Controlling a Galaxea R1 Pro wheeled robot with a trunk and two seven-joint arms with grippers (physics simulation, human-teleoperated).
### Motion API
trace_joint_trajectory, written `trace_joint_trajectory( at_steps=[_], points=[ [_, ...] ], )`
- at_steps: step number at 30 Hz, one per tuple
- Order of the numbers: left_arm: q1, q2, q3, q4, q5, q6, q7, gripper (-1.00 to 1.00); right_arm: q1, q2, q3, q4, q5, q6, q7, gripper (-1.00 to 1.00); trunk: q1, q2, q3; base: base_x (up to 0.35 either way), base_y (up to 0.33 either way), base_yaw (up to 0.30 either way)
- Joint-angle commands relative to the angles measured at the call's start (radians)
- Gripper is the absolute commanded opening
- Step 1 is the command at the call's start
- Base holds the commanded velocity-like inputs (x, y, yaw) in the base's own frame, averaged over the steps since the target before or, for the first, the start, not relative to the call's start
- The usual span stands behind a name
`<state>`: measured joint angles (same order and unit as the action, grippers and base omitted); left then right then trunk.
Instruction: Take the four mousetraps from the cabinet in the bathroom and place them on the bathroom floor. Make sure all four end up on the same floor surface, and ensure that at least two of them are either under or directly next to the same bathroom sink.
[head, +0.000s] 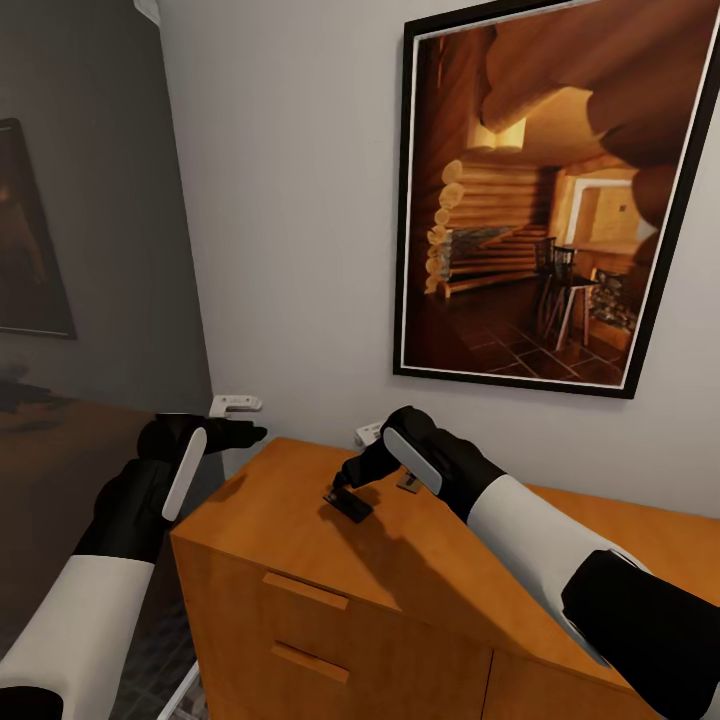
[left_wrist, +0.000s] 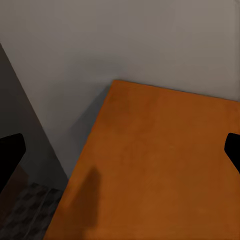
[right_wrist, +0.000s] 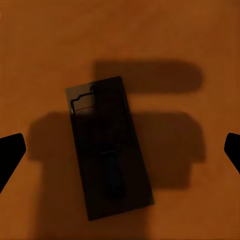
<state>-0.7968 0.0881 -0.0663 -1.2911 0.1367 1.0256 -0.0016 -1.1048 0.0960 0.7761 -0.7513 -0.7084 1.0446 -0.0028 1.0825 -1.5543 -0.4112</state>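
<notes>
1. pale grey wall behind, hung with a black-framed picture (head: 535, 195) of a log-cabin room; darker wall off to the left.
2. below it, the cabinet (head: 300, 500): orange-brown wood, smooth flat matte top, small tab handles on the front.
3. lying flat on that top near the front-left part, one mousetrap (right_wrist: 109, 146): small thin rectangular board, in shadow and reading dark, with a bent wire bar at one end and a dark metal tongue along the middle.
4. right gripper (head: 347, 490) poised straight over the trap, fingers spread wide to either side of it, nothing held; fingertips (right_wrist: 10, 152) well clear of the board's edges in the right wrist view.
5. left gripper (head: 248, 432) off the cabinet's left corner, close to the wall, also wide open and empty; bare cabinet top and a strip of patterned floor beneath it in its wrist view.
6. likely light and rigid, little give in the board; thin enough that a flat pinch from above could slip.
7. best taken across the two long edges near mid-length, clear of the wire bar and tongue, which look springy and liable to snag.
8. smooth top probably lets the trap slide if nudged sideways before closing.
</notes>
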Motion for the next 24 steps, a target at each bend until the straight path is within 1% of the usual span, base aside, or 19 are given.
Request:
trace_joint_trajectory(
  at_steps=[1, 15, 24],
  points=[
    [-0.001, 0.001, -0.001, -0.001, 0.002, 0.004, 0.0, 1.0, -0.001, 0.0, 0.002, 0.0, 0.0, 0.003, 0.0, 1.0, 0.0, -0.001, -0.001, 0.0, 0.0, 0.0],
    [-0.001, 0.001, -0.001, -0.001, 0.003, 0.004, -0.001, 1.0, -0.001, 0.001, 0.009, 0.0, 0.0, 0.003, -0.001, 1.0, 0.0, -0.001, -0.001, 0.0, 0.0, 0.0],
    [-0.001, 0.001, -0.001, 0.0, 0.003, 0.004, -0.001, 1.0, -0.001, 0.0, 0.017, -0.007, 0.019, 0.003, 0.001, 1.0, 0.0, -0.001, -0.001, 0.0, 0.0, 0.0]
  ],
)
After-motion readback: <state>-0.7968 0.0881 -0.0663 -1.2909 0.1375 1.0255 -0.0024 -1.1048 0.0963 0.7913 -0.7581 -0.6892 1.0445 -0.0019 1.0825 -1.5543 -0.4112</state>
